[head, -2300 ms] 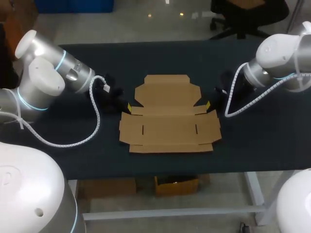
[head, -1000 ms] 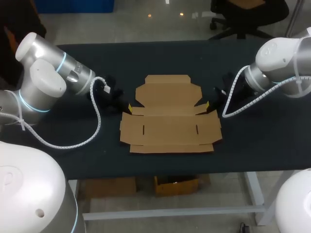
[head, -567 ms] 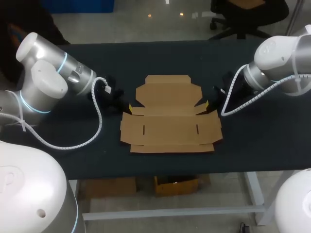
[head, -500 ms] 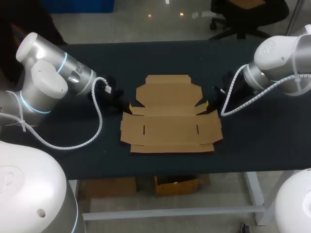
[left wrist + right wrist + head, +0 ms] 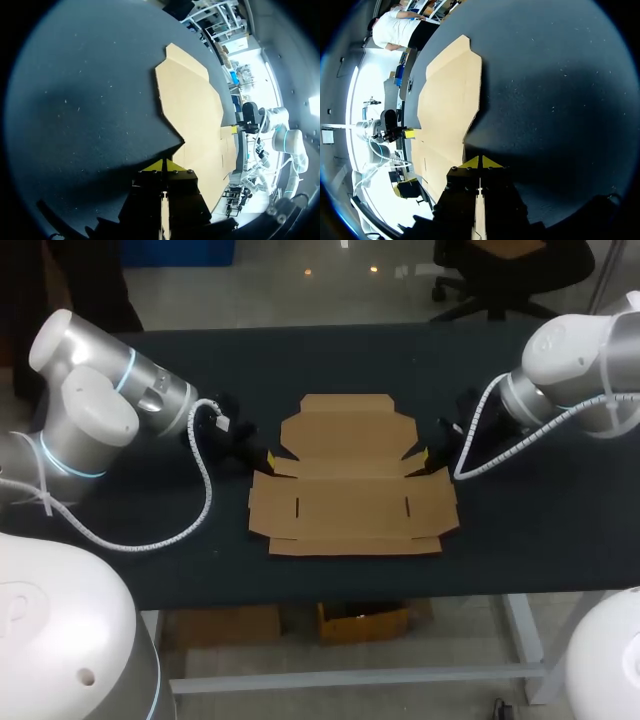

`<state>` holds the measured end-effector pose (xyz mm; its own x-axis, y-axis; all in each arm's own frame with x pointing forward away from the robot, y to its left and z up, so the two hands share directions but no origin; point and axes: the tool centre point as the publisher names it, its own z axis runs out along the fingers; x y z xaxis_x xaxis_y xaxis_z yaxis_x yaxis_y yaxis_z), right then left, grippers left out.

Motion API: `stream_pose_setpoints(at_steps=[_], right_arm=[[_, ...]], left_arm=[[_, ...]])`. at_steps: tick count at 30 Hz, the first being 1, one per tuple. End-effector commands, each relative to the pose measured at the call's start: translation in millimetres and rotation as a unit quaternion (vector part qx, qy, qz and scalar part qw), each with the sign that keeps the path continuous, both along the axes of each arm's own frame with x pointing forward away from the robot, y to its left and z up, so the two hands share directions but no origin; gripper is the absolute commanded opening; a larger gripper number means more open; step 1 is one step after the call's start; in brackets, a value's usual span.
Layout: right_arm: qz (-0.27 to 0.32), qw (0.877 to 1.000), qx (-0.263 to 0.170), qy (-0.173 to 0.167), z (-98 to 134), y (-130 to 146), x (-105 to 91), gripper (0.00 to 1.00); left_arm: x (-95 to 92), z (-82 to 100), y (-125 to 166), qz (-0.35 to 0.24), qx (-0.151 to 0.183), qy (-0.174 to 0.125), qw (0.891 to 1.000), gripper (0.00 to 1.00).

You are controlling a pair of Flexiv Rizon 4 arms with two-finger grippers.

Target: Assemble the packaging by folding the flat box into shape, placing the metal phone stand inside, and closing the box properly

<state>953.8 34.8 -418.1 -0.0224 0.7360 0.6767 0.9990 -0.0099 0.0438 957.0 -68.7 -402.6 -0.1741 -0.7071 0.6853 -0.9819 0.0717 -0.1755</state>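
The flat brown cardboard box (image 5: 350,485) lies unfolded in the middle of the black table, its flaps spread out. My left gripper (image 5: 268,458) is low at the box's left side notch, its yellow tips pressed together. In the left wrist view that gripper (image 5: 164,165) is shut, with its tips at the edge of the cardboard (image 5: 192,105). My right gripper (image 5: 427,453) sits at the right side notch. The right wrist view shows it (image 5: 480,162) shut, its tips against the cardboard (image 5: 450,95). Neither holds anything. No metal phone stand is in view.
The black table (image 5: 520,530) stretches well past the box on both sides, and its front edge runs just below the box's near flap. A white cable (image 5: 200,490) loops from my left arm over the table; another hangs from my right arm (image 5: 480,455).
Both grippers have crept slightly inward to the box's side notches. The box has nudged a little; both stay shut.
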Motion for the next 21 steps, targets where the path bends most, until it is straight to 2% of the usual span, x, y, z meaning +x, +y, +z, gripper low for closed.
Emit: stream_pose_setpoints(at_steps=[1,7,21], right_arm=[[0.003,1.000,0.001,0.002,-1,1,0.8,0.00],[0.004,1.000,0.001,0.002,-1,2,0.9,0.00],[0.005,1.000,0.000,0.004,-2,4,1.2,0.00]], left_arm=[[-1.4,1.0,-2,0.000,-0.001,-0.001,1.000,0.00],[-1.1,4.2,-4,-0.003,-0.003,-0.007,1.000,0.00],[4.3,-8.8,-10,-0.003,-0.001,0.009,1.000,0.00]])
